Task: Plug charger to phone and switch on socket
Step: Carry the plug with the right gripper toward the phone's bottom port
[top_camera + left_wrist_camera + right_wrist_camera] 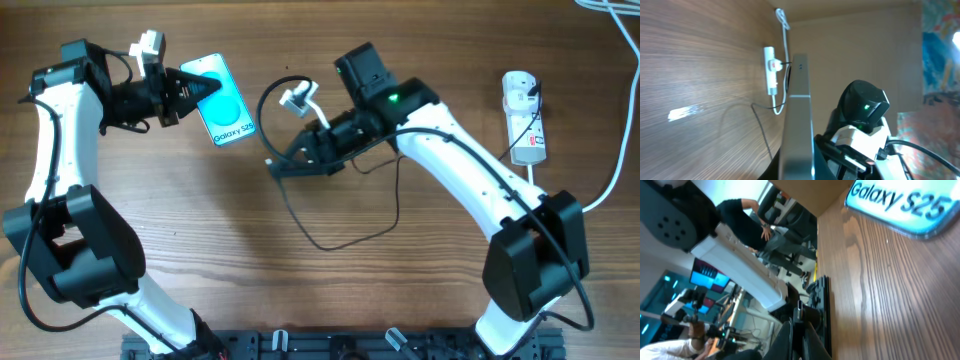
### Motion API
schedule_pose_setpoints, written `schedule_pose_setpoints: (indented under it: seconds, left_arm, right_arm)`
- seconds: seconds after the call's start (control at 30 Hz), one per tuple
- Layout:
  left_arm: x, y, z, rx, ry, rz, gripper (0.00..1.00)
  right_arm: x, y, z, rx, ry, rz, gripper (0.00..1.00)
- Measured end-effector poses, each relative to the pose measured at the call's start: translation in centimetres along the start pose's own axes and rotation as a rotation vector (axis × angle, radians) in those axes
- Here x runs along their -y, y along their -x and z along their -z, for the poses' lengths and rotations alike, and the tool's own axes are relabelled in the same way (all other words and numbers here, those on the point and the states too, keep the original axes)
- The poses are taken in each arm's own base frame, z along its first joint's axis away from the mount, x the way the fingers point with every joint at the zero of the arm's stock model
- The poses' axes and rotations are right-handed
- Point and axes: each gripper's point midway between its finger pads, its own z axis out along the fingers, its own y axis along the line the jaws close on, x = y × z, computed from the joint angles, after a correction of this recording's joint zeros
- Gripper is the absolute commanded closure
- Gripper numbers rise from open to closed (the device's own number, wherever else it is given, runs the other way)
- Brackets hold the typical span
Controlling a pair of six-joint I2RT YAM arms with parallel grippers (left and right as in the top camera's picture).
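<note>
left gripper (190,92): clamped on the phone's near end, holding it face up above the table.
phone (228,108): far left, screen lit; seen edge-on in the left wrist view.
right gripper (273,163): fingers drawn together where the charger meets them.
charger (340,243): looped mid-table; connector tip hard to make out.
socket (524,120): far right, lying flat; its switch is too small to read.

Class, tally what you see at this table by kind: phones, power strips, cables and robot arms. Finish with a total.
Phone: 1
Power strip: 1
Cables: 2 (black charger, white cord)
Robot arms: 2 (left arm, right arm)
Total: 6
</note>
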Motion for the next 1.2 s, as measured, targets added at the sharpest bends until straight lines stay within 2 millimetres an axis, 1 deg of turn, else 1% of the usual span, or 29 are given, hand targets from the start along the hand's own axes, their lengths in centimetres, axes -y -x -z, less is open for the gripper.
schedule_pose_setpoints:
  seconds: [0.13, 0.23, 0.43, 0.73, 0.77, 0.9, 1.0, 1.07, 1.2]
  left_arm:
    - [0.6, 0.0, -0.2, -0.001, -0.035, -0.005, 0.96]
    - [1.2, -0.2, -0.8, -0.014, -0.064, -0.01, 0.96]
    - [2.4, -0.7, -1.7, -0.038, -0.122, -0.015, 0.96]
    - [2.5, -0.7, -1.7, -0.038, -0.128, -0.015, 0.96]
    - [2.5, -0.7, -1.7, -0.038, -0.128, -0.015, 0.96]
    - [2.5, -0.6, -1.7, -0.037, -0.129, -0.02, 0.96]
    - [2.5, -0.5, -1.8, -0.036, -0.129, -0.029, 0.96]
    - [2.5, -0.5, -1.8, -0.036, -0.129, -0.03, 0.96]
    - [2.5, -0.5, -1.8, -0.036, -0.129, -0.03, 0.96]
  right_arm:
    - [0.1, 1.0, -1.0, 0.013, -0.005, -0.044, 0.96]
    - [0.1, 1.6, -1.0, 0.026, -0.007, -0.084, 0.96]
    - [0.0, 2.0, -1.0, 0.035, -0.005, -0.119, 0.96]
    - [0.2, 3.2, -0.6, 0.069, -0.012, -0.105, 0.96]
    - [0.4, 3.3, -0.5, 0.073, -0.014, -0.104, 0.96]
    - [1.8, 3.0, 0.7, 0.108, -0.018, -0.122, 0.96]
    - [2.4, 2.5, 1.1, 0.117, 0.002, -0.121, 0.95]
    - [2.1, 2.3, 0.8, 0.109, 0.017, -0.122, 0.96]
    - [1.2, 2.6, -0.2, 0.095, 0.045, -0.095, 0.96]
